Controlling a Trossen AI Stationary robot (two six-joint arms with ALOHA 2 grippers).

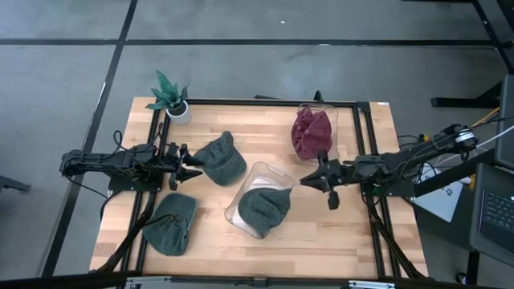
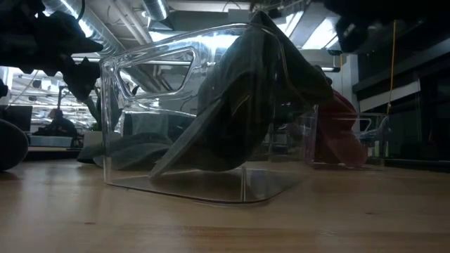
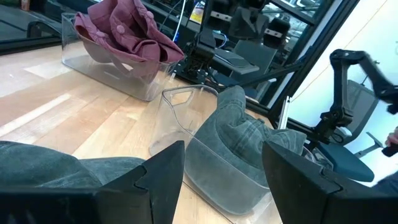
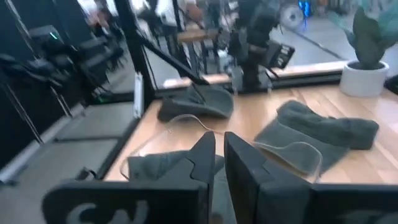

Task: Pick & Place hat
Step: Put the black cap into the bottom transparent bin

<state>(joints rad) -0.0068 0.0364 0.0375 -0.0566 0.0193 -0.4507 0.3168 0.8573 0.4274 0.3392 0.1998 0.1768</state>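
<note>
A clear bin [image 1: 277, 178] stands upright mid-table with a grey-green hat [image 1: 263, 210] inside it, also seen in the low view as the hat [image 2: 246, 105]. My right gripper [image 1: 305, 182] hovers just right of this bin, shut and empty; in its wrist view the gripper [image 4: 219, 158] is above the hat [image 4: 155, 165]. My left gripper [image 1: 193, 166] is open, its fingers at the left edge of a second green hat [image 1: 221, 158] lying flat on the table. In the left wrist view the gripper [image 3: 224, 171] has that hat [image 3: 43, 167] beside one finger.
A third green hat [image 1: 171, 223] lies near the table's near-left corner. A second clear bin [image 1: 329, 112] at the far right holds a maroon hat [image 1: 313, 132]. A potted plant [image 1: 170, 98] stands at the far left. Black frame rails [image 1: 265, 102] border the table.
</note>
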